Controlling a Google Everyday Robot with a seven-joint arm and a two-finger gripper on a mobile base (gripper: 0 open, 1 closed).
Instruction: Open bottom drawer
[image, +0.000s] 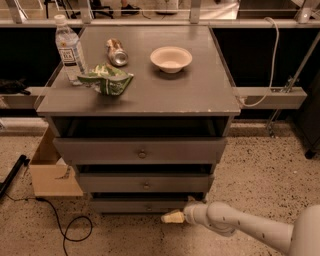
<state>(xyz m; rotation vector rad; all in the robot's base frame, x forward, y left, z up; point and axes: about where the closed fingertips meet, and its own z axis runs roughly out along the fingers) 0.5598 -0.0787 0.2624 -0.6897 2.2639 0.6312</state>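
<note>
The bottom drawer (125, 205) is the lowest and narrowest grey front of the cabinet, with a small round knob (148, 207) at its centre. It sits slightly forward of the cabinet frame, like the two drawers above it. My gripper (170, 217) is low near the floor, just below and right of that knob, at the drawer's lower right edge. The white arm (240, 227) reaches in from the lower right.
On the cabinet top (200, 95) stand a water bottle (68, 48), a tipped can (116, 52), a green chip bag (107, 80) and a white bowl (171, 58). A cardboard box (51, 172) and a black cable (65, 225) lie on the floor at left.
</note>
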